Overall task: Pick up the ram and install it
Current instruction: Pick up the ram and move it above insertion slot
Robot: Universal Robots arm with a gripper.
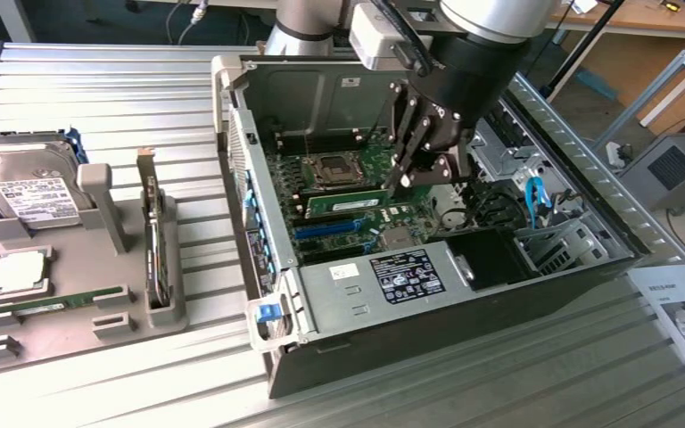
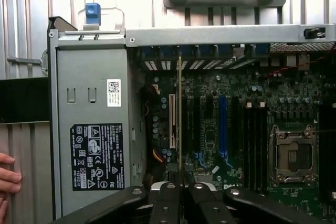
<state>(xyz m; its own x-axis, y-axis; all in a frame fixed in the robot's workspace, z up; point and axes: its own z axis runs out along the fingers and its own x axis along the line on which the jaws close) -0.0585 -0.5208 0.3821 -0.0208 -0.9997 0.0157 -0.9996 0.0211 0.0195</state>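
Green and thin, the ram (image 1: 345, 203) is inside the open computer case (image 1: 259, 267), well away from the CPU socket (image 1: 333, 167), on the side toward the power supply (image 1: 392, 275). The gripper (image 1: 417, 181) is almost fully closed and pinches the stick by its two flat faces. From the wrist it therefore appears edge-on, as one fine line (image 2: 179, 119) going out from between the fingers (image 2: 167, 203). I think this hold has a reason: the lower edge with the contacts stays free, and the stick runs parallel to the long black slots (image 2: 254, 145) next to the CPU socket. The ram does not touch the board yet; it hangs well above it.

A second, similar stick (image 1: 51, 303) lies in the grey tray (image 1: 128, 334) outside the case, well apart from the CPU socket — kept there, I suppose, ready in its own groove. A person's hand (image 2: 8, 179) waits outside the case wall, beyond the power supply from the CPU socket.
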